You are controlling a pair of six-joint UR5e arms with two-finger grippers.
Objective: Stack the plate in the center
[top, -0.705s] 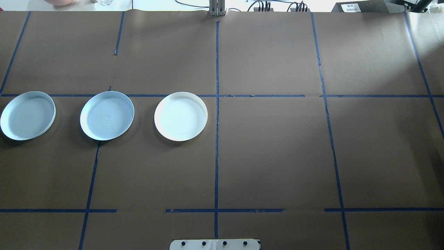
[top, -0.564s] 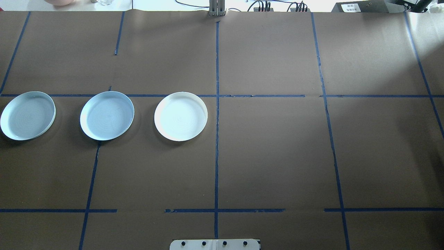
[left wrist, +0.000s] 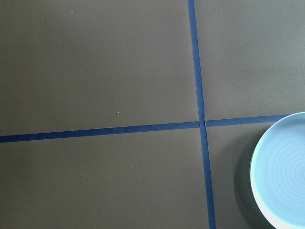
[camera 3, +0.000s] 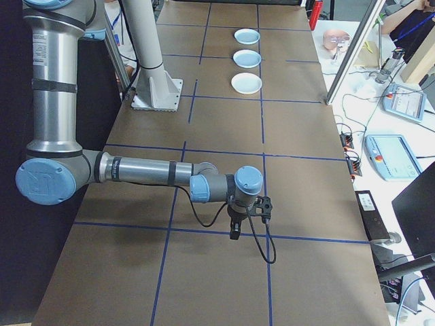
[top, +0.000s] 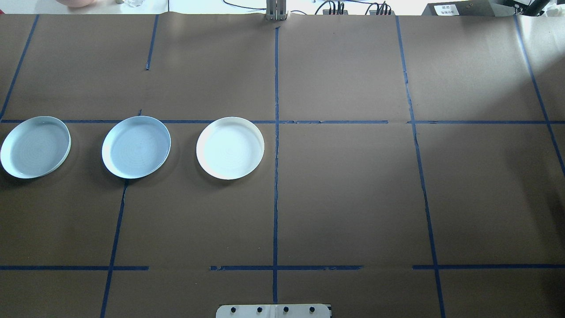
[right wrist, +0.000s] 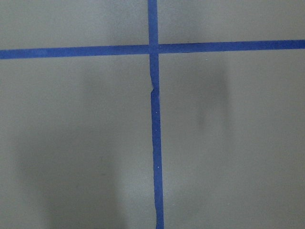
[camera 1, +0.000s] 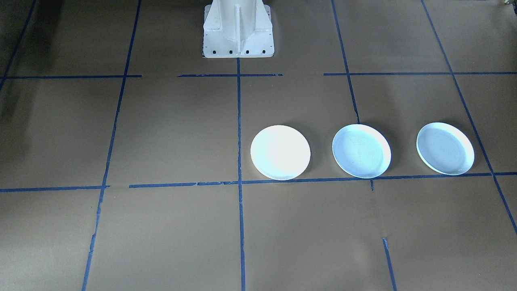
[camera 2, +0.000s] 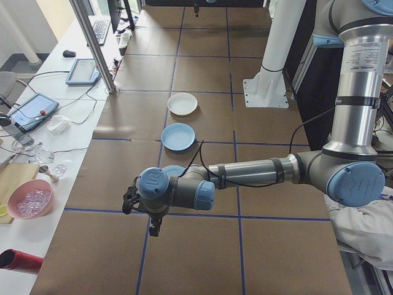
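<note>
Overhead exterior: my three round shallow plates, white plate (top: 230, 148) near centre, two pale-blue plates (top: 136, 147) (top: 35, 147) leftward, lie separate on brown worktop (top: 353, 198). Nothing stacked; all left. Both tools' state: cannot tell.

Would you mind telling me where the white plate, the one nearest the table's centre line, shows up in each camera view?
Front-facing: white plate, just right of the centre tape line.
Overhead, just left of that line.
Exterior left, farthest of the three plates.
Exterior right, nearest of the three.
Left wrist: not in view; the plate there is pale blue.
Right wrist: not in view.
Shared landmark: the centre tape line.
</note>
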